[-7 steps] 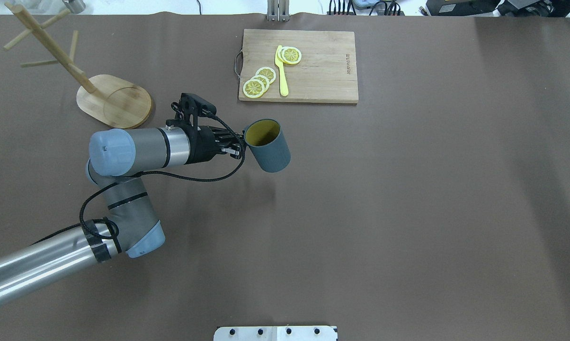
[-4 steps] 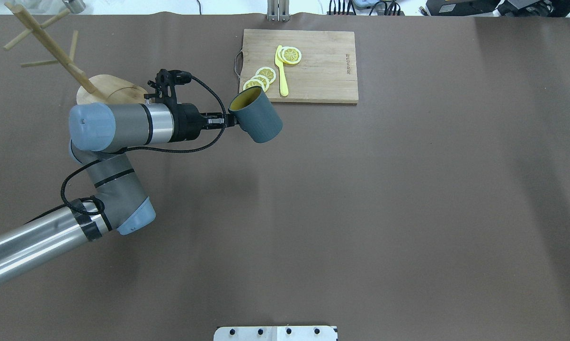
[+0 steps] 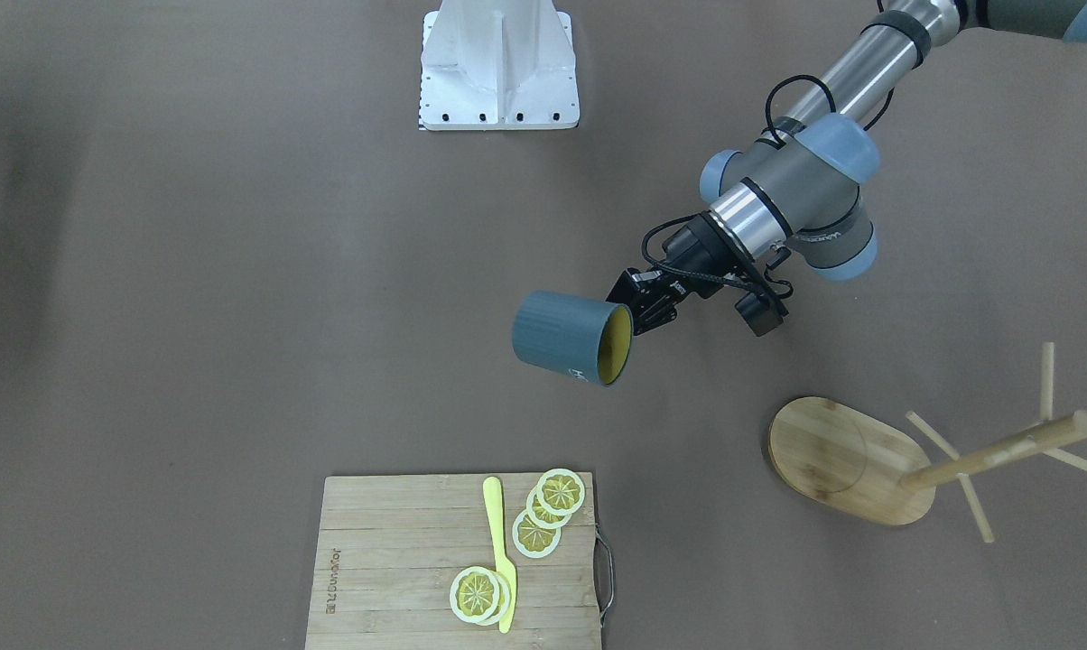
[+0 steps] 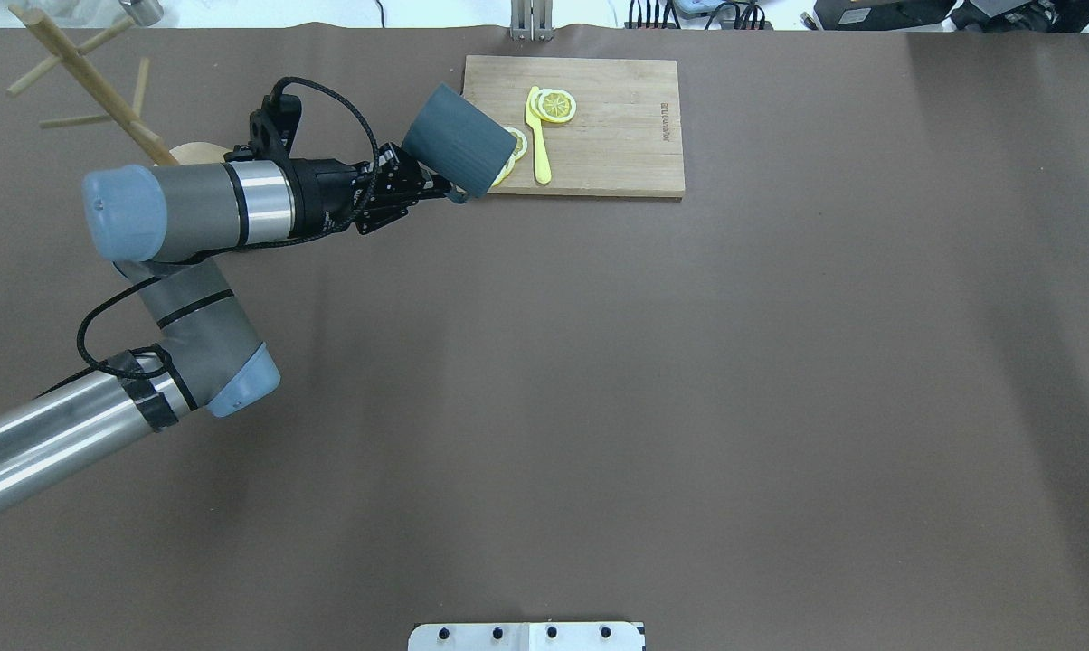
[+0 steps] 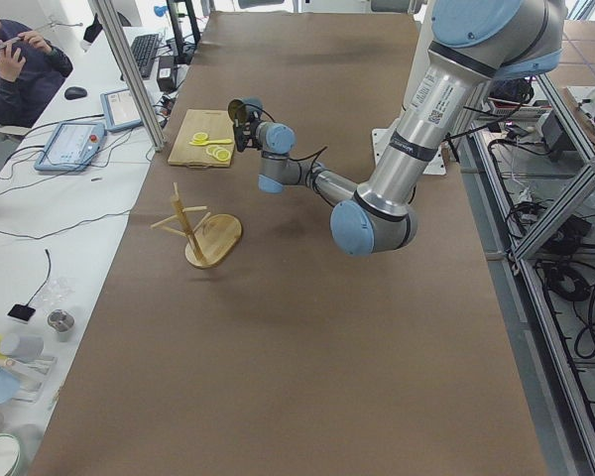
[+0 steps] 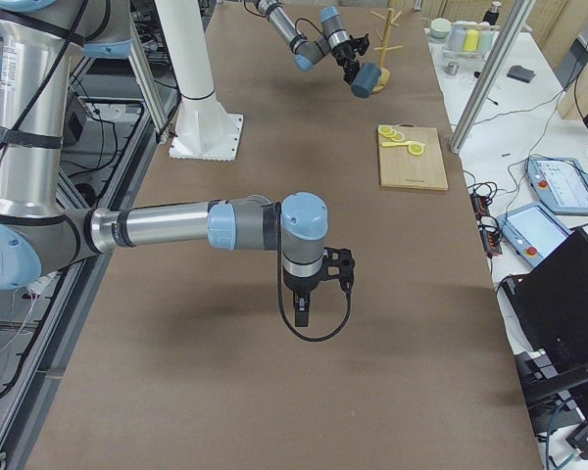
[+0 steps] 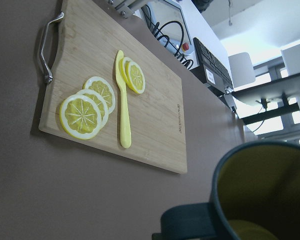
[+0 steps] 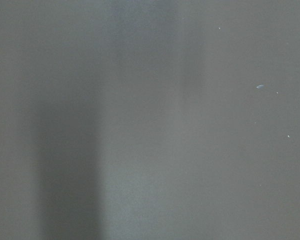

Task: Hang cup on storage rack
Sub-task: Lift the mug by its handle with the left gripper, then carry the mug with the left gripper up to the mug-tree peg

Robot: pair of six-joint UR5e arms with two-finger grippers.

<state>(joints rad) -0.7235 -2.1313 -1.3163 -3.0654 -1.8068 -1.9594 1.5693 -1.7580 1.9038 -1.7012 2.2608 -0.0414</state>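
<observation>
Blue-grey cup (image 3: 560,343) clamped at its handle in left gripper (image 3: 641,311), aloft, tipped on its side, well apart from rack (image 3: 846,460), toward board (image 3: 399,560). Right gripper (image 6: 302,315) far from rack, pointing down; empty, but cannot tell whether it is open.

Overhead, front: steep down-looks from opposite desk (image 4: 689,407) sides, sharing cutting board (image 4: 617,136). End cameras look along desk. Left wrist close behind cup (image 7: 270,185), facing board. Right wrist: desk surface.
</observation>
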